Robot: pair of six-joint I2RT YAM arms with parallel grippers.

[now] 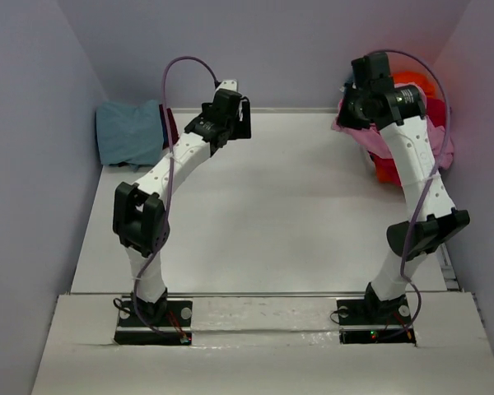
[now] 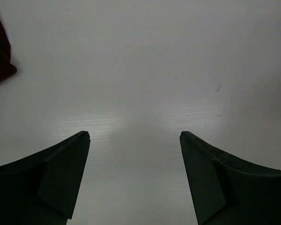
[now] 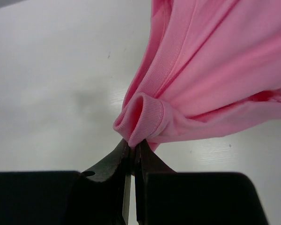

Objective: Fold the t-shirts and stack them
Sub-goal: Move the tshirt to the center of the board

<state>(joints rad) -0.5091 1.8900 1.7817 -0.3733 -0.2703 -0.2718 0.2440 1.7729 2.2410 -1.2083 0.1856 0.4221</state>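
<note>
**Pink shirt pinched, folding not yet begun**

Upper left of the overhead view, the dusty teal-blue t-shirt lies in a compact block by the back edge, a crimson t-shirt peeking out beside it; that looks like the start of the stack; moving right, the left gripper hovers over the bare table, fingers spread wide, carrying nothing; upper right now, the right gripper is pressed together on a ribbed edge of the light pink t-shirt, cloth draping away, an orange t-shirt bunched behind it; early days, I'd say: pink needs laying flat, folding, stacking, then the rest
</note>
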